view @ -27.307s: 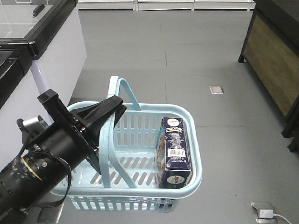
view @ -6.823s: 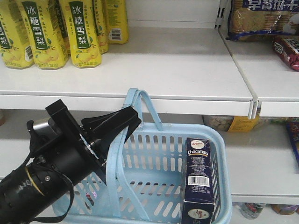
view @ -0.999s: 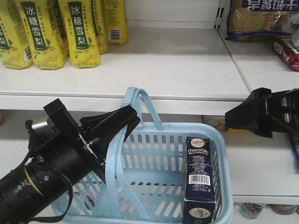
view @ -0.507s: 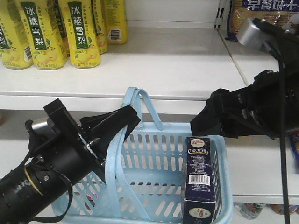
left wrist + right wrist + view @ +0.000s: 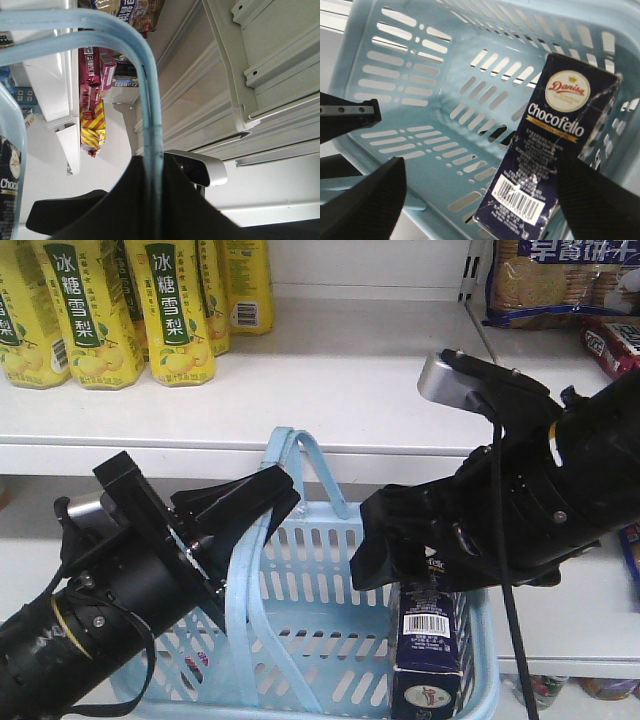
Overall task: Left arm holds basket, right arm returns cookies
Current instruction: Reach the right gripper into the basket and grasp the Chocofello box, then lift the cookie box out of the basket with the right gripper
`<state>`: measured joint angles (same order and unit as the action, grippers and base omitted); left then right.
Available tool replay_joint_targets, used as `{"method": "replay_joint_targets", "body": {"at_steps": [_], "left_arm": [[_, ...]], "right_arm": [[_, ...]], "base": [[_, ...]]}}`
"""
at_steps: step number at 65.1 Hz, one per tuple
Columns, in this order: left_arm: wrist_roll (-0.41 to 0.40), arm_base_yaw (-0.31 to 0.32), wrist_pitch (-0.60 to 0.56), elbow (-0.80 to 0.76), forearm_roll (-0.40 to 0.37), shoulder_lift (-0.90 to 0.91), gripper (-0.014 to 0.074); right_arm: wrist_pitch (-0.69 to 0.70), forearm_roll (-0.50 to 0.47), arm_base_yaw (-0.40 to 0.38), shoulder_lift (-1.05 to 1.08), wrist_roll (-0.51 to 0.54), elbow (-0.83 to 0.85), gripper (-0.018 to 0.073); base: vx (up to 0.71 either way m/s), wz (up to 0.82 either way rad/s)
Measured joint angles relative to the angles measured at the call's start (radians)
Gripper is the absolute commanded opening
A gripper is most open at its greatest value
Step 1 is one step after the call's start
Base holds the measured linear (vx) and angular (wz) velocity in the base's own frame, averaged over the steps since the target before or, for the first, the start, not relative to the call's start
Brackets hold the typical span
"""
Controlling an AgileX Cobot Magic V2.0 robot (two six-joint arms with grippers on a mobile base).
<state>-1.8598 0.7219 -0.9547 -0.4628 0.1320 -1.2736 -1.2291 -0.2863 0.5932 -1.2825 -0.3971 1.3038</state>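
The left gripper (image 5: 272, 492) is clenched on the hoop handles (image 5: 300, 455) of the basket (image 5: 330, 550), holding it level with its mouth open upward. The right gripper (image 5: 395, 540), its jaws spread wide, hangs just above the cookies (image 5: 425, 645). They stand upright beneath it at the basket's right end, likely about to be grasped.

We see a pale blue basket (image 5: 310, 560), its walls and floor patterned with rows of slots. The cookies carton (image 5: 550, 150) is dark navy, with white "Chocofello" lettering over a gold band, a cream oval logo lettered in red and a white barcode panel. The left arm (image 5: 110, 610) is black with a thin yellow ring; the right arm (image 5: 560, 490) is black with a grey-silver plate. Our yellow bottles (image 5: 170, 300) carry green labels with white characters. The shelf (image 5: 350, 390) is white. One packet (image 5: 92, 132) shows red and yellow diagonal stripes.
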Motion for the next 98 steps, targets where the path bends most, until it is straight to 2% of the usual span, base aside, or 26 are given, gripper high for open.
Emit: {"method": "replay_joint_targets", "body": {"at_steps": [40,52,98], "left_arm": [[0.0,0.0,0.0,0.0,0.0,0.0,-0.0003],[0.0,0.0,0.0,0.0,0.0,0.0,-0.0003],[0.0,0.0,0.001,0.0,0.002,0.0,-0.0003]], "right_arm": [[-0.02,0.123,0.015,-0.013,-0.175,0.002,0.0571],[-0.02,0.136,0.057,-0.043,-0.204,0.003,0.0571],[-0.016,0.185,0.085,-0.134,-0.217,0.003,0.0569]], "base": [[0.0,0.0],[0.0,0.0],[0.0,0.0]]}}
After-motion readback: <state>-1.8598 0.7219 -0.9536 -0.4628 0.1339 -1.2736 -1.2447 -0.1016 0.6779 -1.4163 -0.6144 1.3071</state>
